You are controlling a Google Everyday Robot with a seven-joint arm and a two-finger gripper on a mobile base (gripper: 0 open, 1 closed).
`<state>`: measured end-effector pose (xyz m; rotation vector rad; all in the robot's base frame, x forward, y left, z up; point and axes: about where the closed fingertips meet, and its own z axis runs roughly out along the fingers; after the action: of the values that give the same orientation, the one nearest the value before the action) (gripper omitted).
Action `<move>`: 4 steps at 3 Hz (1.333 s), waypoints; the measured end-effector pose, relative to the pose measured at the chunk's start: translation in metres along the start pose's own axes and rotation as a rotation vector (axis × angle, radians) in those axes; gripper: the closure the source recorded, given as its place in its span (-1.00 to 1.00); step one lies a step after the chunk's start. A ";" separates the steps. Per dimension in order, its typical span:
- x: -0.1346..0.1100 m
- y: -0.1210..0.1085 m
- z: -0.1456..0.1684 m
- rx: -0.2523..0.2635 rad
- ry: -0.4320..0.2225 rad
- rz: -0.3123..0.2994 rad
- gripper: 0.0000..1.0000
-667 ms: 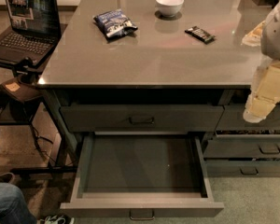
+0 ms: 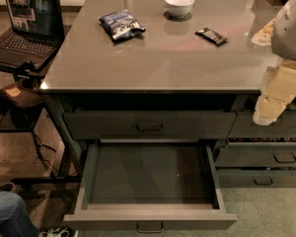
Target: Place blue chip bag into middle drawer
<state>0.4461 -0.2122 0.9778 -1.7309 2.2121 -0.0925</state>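
Little changed since earlier frame: my gripper hangs in same spot at right edge of frame, over countertop's front edge. Fingers apart. Blue chip bag unmoved at upper centre-left on countertop, well apart from me. Middle drawer at bottom, pulled open, tray bare. Pick not started; reach toward bag likely next.
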 end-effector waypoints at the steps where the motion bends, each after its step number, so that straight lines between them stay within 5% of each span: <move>1: -0.021 -0.027 0.017 -0.027 -0.036 -0.015 -1.00; 2: -0.045 -0.065 0.033 -0.037 -0.058 -0.002 -1.00; 4: -0.060 -0.073 0.030 -0.007 -0.116 -0.030 -1.00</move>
<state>0.5358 -0.1700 0.9807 -1.7276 2.1067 0.0083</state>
